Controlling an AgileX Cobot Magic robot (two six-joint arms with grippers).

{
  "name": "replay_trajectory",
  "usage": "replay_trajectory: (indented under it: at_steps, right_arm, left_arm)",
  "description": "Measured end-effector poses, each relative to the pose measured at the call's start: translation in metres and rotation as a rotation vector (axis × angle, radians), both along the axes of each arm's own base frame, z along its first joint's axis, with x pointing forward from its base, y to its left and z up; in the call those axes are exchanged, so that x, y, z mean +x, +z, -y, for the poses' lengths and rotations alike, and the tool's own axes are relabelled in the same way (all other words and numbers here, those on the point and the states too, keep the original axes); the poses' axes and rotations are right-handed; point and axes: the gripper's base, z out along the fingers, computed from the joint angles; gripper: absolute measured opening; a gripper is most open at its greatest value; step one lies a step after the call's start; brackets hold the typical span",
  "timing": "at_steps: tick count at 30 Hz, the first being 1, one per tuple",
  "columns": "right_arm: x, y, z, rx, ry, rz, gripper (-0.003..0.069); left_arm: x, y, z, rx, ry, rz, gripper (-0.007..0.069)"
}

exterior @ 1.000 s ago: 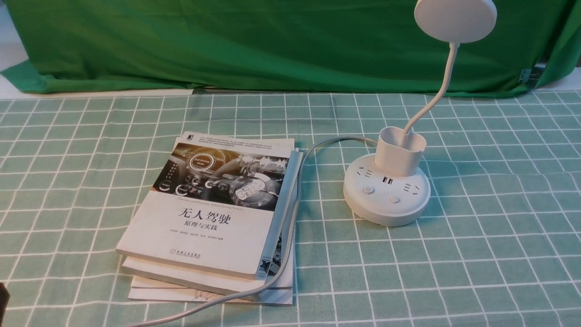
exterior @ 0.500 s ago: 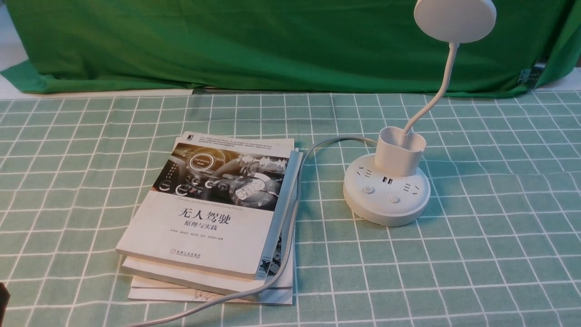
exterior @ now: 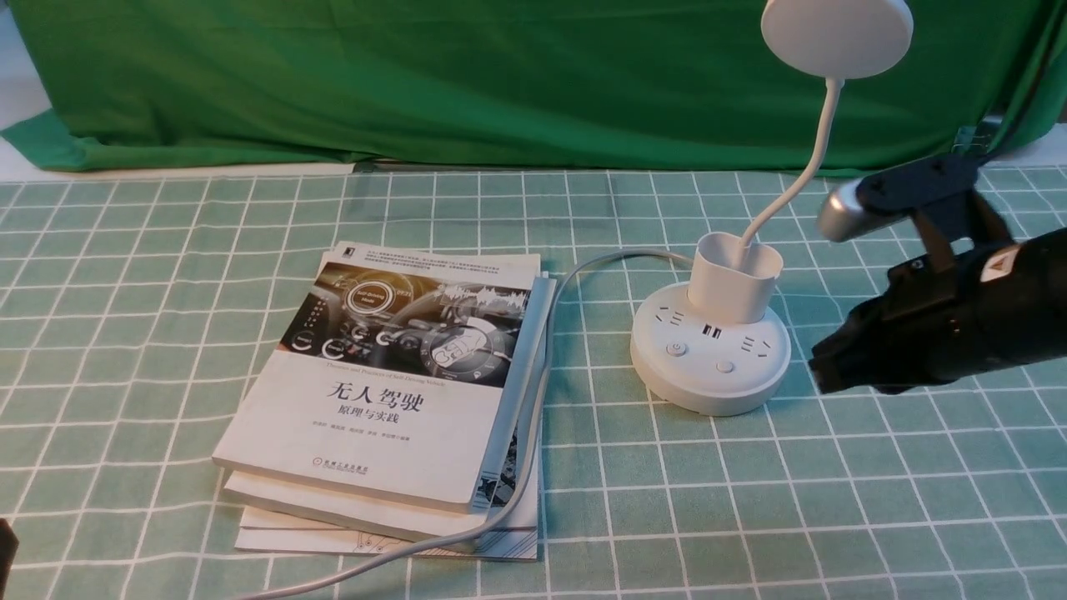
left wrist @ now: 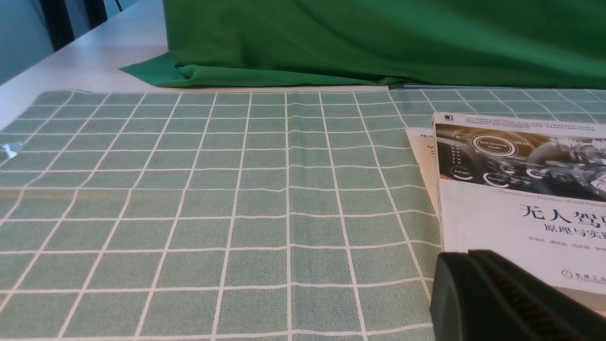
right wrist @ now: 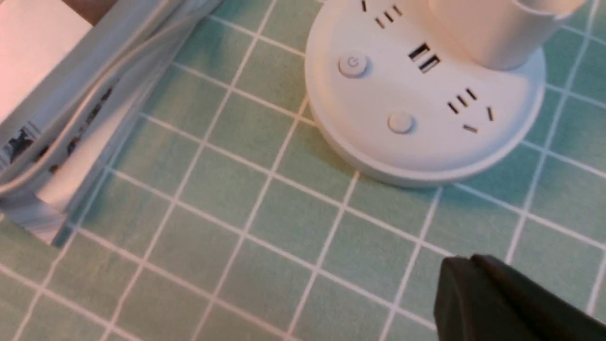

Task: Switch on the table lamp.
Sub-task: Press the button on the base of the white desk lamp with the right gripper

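1. Standing upright on the checked cloth (exterior: pixel 834 500), right of centre, the lamp (exterior: pixel 738 287) rested on its round base (exterior: pixel 708 392). Its neck rose to the disc head (exterior: pixel 836 37), which showed no glow.
2. The right gripper (exterior: pixel 824 375) hovered just beside the base's right rim without touching it, its tip pointing left toward the base. Its jaws appeared pressed together and held nothing.
3. The left gripper (left wrist: pixel 473 289) lay well apart from the lamp, at the near left beyond the books (exterior: pixel 392 392). It too appeared closed and empty, so the right arm was clearly the nearer.
4. Two buttons sat on the base top, on the robot's side. The plain button (right wrist: pixel 400 122) lay nearer the right gripper and the marked button (right wrist: pixel 353 65) farther to the left. Which of them governed the lamp could not be told.
5. Judged from this layout, the coming move called for a short leftward, downward travel of the closed tip onto a button. The cord (exterior: pixel 533 433) ran along the books, clear of that path.
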Motion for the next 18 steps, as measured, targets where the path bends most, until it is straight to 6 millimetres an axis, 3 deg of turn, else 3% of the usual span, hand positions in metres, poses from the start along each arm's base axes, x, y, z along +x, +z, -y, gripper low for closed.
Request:
replay_trajectory:
  at_steps: [11,18]
  right_arm:
    - [0.032,-0.046,-0.011,0.016,-0.083,0.015,0.0029]
    - [0.039,-0.059,-0.022,0.02,-0.09,0.055,0.003]
  left_arm:
    - [0.0,0.0,0.0,0.0,0.0,0.0,0.0021]
    - [0.0,0.0,0.0,0.003,0.0,0.0,0.0021]
